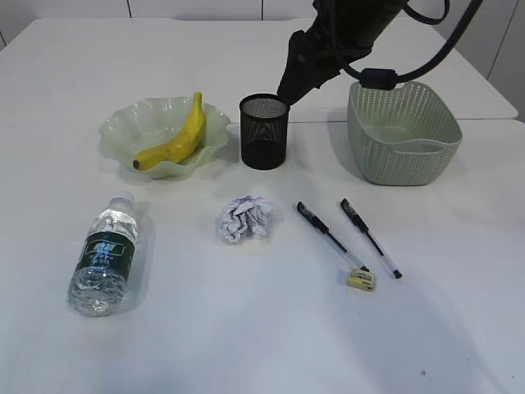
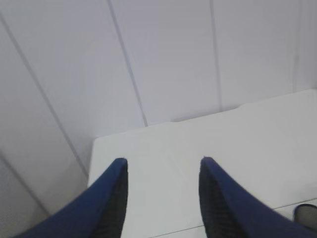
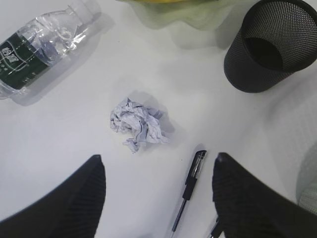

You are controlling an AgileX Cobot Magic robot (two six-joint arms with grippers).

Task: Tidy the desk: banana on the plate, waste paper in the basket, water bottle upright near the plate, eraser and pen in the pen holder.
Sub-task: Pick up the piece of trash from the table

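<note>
1. Exterior view gives the whole desk [image 1: 459, 328]. A yellow banana [image 1: 179, 139] lies in the pale green wavy-edged plate [image 1: 115, 125] at rear left. Just right of it stands the black mesh pen holder [image 1: 263, 131], and further right the green woven basket [image 1: 402, 131]. The water bottle [image 1: 105, 256] lies on its side at front left, cap pointing away from the camera, with a dark green label. The crumpled waste paper [image 1: 245, 218] sits in the middle. Two black pens [image 1: 330, 235] [image 1: 370, 238] lie side by side at a slant to its right, and a small yellowish eraser [image 1: 361, 279] rests at the tip of the left one. A dark arm [image 1: 328, 45] hangs above the holder and basket; its fingers are not clear from here.

2. Left wrist view shows none of the desk items except a sliver of the pen holder [image 2: 307, 213] at the lower right corner. The left gripper [image 2: 163, 166] has black fingers [image 2: 111, 198] standing moderately apart with nothing between them, pointing toward a bare tabletop edge and a panelled white wall [image 2: 163, 59].

3. Right wrist view looks down at a slant. The right gripper [image 3: 158, 161] has its black fingers [image 3: 237, 198] spread wide and empty, high above the waste paper [image 3: 137, 125] and one pen [image 3: 190, 186]. The bottle [image 3: 42, 42] lies at upper left, the pen holder [image 3: 270, 47] at upper right, showing its empty inside.
</note>
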